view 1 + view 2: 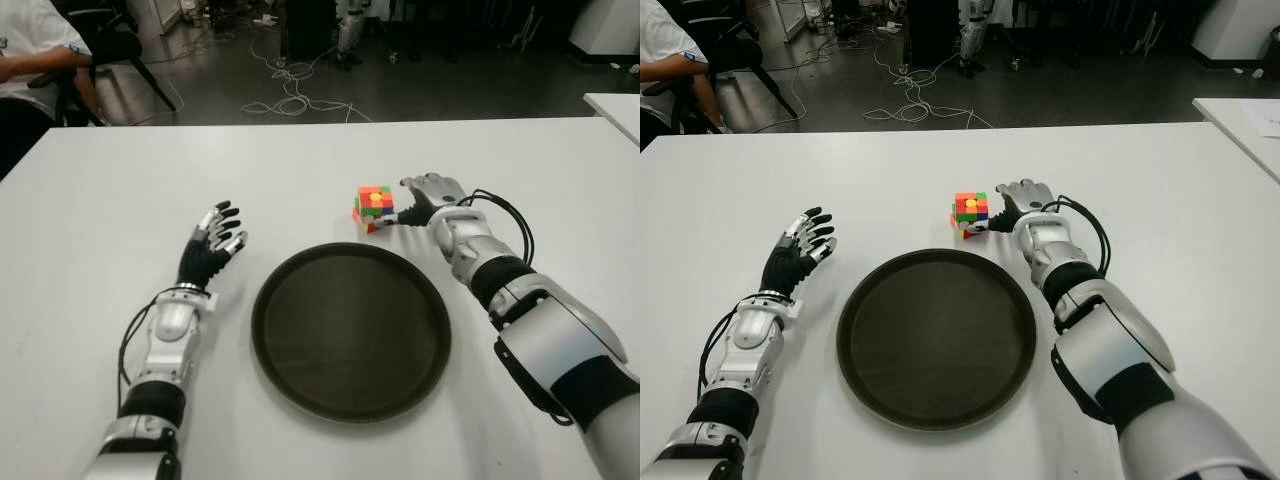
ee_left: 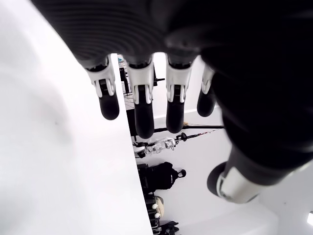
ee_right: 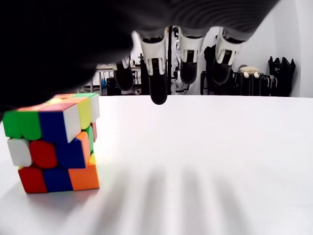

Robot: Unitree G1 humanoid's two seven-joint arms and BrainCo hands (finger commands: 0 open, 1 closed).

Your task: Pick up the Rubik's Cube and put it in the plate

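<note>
White desk [image 1: 120, 180] is filling most of what you are seeing, with a dark floor and loose cables [image 1: 285, 95] lying behind it. You are also seeing a person [image 1: 35, 60] sitting on a chair at the far left corner.

Your Rubik's Cube [image 1: 374, 208] is sitting on the desk, just past the far rim of the plate [image 1: 350, 329]. It is not in the plate. The plate is round and dark, and it is lying flat in front of you, between your two arms.

Your right hand [image 1: 432, 198] is sitting just beside the cube, on its right side. The thumb is reaching toward the cube's lower edge, but you cannot tell if it is touching. In the right wrist view, the fingers [image 3: 158, 73] are hanging loose and straight above the desk, and the cube [image 3: 54, 142] is standing off to one side of them. They are holding nothing.

Your left hand [image 1: 212, 247] is showing to the left of the plate, well apart from the cube. Its fingers [image 2: 142, 105] are spread out and holding nothing
</note>
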